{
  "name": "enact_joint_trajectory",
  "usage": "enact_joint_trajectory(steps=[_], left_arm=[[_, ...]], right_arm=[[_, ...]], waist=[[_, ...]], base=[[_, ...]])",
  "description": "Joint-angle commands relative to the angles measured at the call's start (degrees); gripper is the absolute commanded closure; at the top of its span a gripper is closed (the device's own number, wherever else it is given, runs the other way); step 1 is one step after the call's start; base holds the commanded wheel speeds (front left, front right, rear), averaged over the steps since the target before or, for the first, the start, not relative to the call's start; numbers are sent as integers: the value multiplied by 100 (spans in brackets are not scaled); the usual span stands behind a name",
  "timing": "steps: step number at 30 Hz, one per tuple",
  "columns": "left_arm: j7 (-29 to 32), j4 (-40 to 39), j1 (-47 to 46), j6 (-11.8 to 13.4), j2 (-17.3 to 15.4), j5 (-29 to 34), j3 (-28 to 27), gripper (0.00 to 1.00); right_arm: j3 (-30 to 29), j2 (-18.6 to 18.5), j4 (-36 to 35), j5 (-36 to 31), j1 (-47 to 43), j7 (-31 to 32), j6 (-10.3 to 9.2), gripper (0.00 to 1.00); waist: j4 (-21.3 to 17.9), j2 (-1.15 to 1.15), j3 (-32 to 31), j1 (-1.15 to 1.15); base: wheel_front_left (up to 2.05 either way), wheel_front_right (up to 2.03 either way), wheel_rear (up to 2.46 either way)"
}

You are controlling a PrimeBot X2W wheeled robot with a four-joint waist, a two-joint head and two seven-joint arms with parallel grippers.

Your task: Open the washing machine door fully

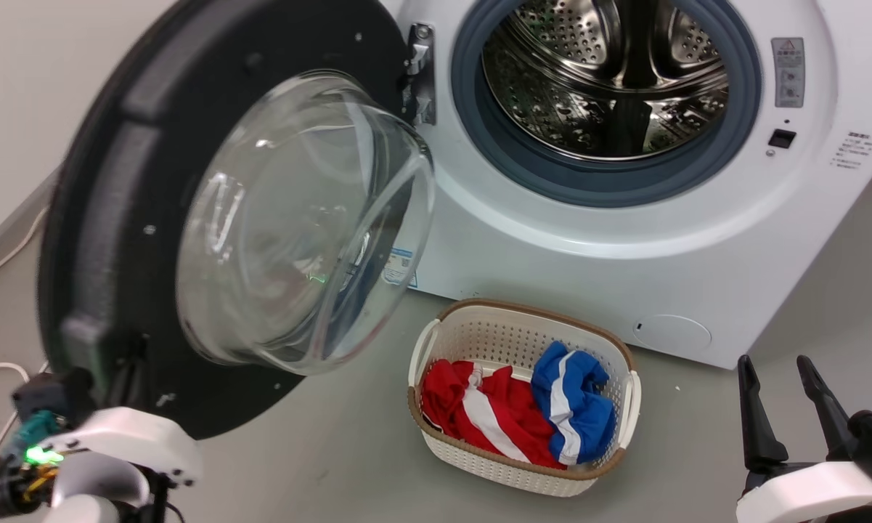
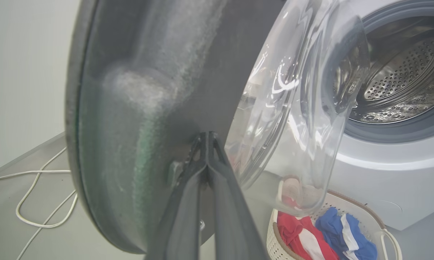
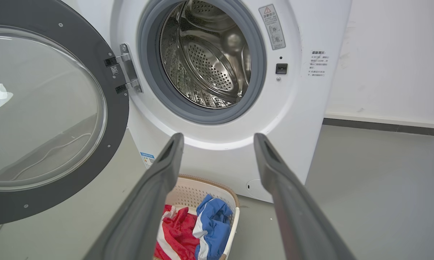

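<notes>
Nearest you, the left gripper (image 2: 206,136) has its fingers pressed together with nothing between them. Their joined tips meet the dark inner face of the washing machine door (image 1: 116,181), low and near its outer rim. That reads as a pushing pose: a closed point far from the hinge (image 1: 421,73) gives the most leverage. The right gripper (image 1: 775,370) hangs at the lower right with its fingers apart and holding nothing, well clear of the door's arc.

The door stands wide of the washing machine (image 1: 588,240), with its glass bowl (image 1: 305,218) bulging toward you. I judge it mostly open, with a little swing left before it is fully back.

On the floor between the door and the machine front sits a white laundry basket (image 1: 523,327) holding red clothes (image 1: 472,414) and blue clothes (image 1: 573,407). It seems placed ready for loading and looks clear of the door. A white cable (image 2: 39,202) trails on the floor behind the door, so watch it.

Farther back, the steel drum (image 1: 610,73) is bare. A blue label (image 1: 399,265) sits low on the front, and a warning sticker (image 1: 788,73) with a triangle lies right of the opening. The print on both is too small to read.
</notes>
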State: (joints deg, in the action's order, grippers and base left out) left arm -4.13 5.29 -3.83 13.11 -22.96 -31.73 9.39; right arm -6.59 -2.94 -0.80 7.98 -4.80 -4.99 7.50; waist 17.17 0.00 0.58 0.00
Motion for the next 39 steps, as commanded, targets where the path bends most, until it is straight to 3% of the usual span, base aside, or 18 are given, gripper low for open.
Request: enact_joint_trajectory(steps=[1,11,12,21,31,39], left_arm=[[-72,155,-199,35,-133,-74,-208,100],[-269,1365,-956,-264,-568,-483,-829,100],[-304,1797,-1242,-392,-745,-542,-932,100],[-571,3233,-2032,-844,-1077,-654,-1045,100],[-901,3865,-2450,-1081,-922,-563,-893,100],[-1095,3161,-1604,-959,-375,-428,-895,100]], right_arm=[[-5,11,-45,-50,45,24,-2,0],[-24,12,-158,-113,185,80,-2,0],[-10,11,-159,-112,249,95,-2,0],[-34,11,-97,-119,313,102,-2,0],[-63,11,-74,-141,312,98,-2,0],[-92,12,61,14,55,38,-2,0]], waist=[[-122,0,89,0],[-345,0,356,0],[-375,0,422,0],[-408,0,491,0],[-381,0,424,0],[-328,0,30,0]], base=[[0,0,0],[0,0,0],[0,0,0],[0,0,0],[0,0,0],[0,0,0]])
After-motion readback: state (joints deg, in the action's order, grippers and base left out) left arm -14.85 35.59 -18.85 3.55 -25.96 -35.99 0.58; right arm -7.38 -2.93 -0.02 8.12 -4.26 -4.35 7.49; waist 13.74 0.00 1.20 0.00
